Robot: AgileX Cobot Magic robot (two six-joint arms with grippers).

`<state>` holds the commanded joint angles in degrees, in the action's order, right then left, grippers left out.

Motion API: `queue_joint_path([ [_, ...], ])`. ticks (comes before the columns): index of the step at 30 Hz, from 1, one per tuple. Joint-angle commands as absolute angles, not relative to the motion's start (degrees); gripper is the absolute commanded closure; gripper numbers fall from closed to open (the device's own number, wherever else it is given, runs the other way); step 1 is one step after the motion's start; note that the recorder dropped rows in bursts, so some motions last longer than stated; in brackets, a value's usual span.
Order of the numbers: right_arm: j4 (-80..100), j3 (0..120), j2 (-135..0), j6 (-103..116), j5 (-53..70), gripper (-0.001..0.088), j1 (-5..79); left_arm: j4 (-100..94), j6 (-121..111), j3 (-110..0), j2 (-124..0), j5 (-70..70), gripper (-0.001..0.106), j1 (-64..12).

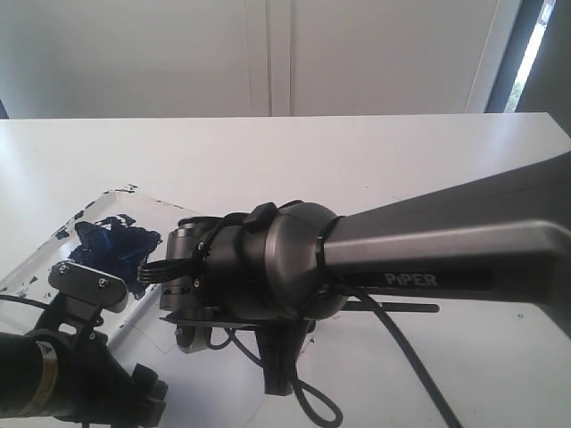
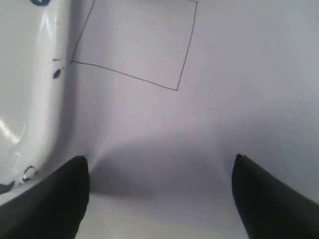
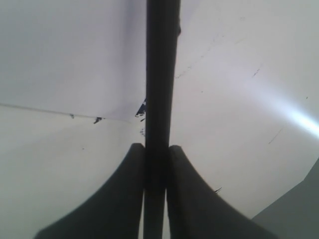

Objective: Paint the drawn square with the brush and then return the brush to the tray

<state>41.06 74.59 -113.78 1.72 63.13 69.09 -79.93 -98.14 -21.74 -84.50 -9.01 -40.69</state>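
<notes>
While the brush [image 3: 162,99] sat pinched between the two dark fingers [image 3: 117,199] of the right gripper [image 3: 155,164], I saw its black shaft running straight out from the jaws in the right wrist view, with both fingers pressed tight against it. Its painted tip was not visible to me in any view; in the exterior view only a thin black end [image 1: 406,307] of the shaft stuck out from behind the right arm [image 1: 446,259].

Beneath the brush lay white surface with a few dark blue flecks [image 3: 141,110] along an edge.

I found the drawn square [image 2: 137,42] in the left wrist view, its thin pencil lines enclosing clean white paper, with no paint inside as far as I could see. It lay just beside the tray's raised rim [image 2: 42,94], which carried small blue specks.

Either side of that view, the left gripper [image 2: 159,199] had its two dark fingertips [image 2: 55,204] spread well apart, with nothing between them, above the paper.

From the exterior camera the tray [image 1: 36,259] sat at the left on the white table [image 1: 357,152], a heavy dark blue blotch [image 1: 111,245] in it, partly hidden by both arms.
</notes>
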Motion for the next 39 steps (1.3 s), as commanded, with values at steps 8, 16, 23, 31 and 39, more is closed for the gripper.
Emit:
queue_joint_path([
  [8, 40.7, 74.6, -113.8, 1.7, 63.0, 0.0868, 69.3, -80.1, -97.7, -21.7, -87.5, -9.4, 0.025, -40.7],
  [16, 40.7, 74.7, -114.4, 1.7, 62.5, 0.0868, 73.1, -80.1, -97.7, -21.7, -87.6, -9.4, 0.025, -40.7],
  [23, 44.0, 74.7, -115.5, 1.8, 62.9, 0.0868, 73.0, -80.1, -97.9, -21.7, -87.6, -9.9, 0.025, -40.7],
  [31, 45.3, 74.7, -115.5, 1.7, 62.6, 0.0868, 68.8, -80.1, -97.9, -21.7, -87.6, -10.1, 0.025, -40.7],
  [39, 45.5, 74.7, -115.5, 1.7, 62.6, 0.0868, 67.9, -80.2, -97.9, -21.7, -87.6, -10.9, 0.025, -40.7],
])
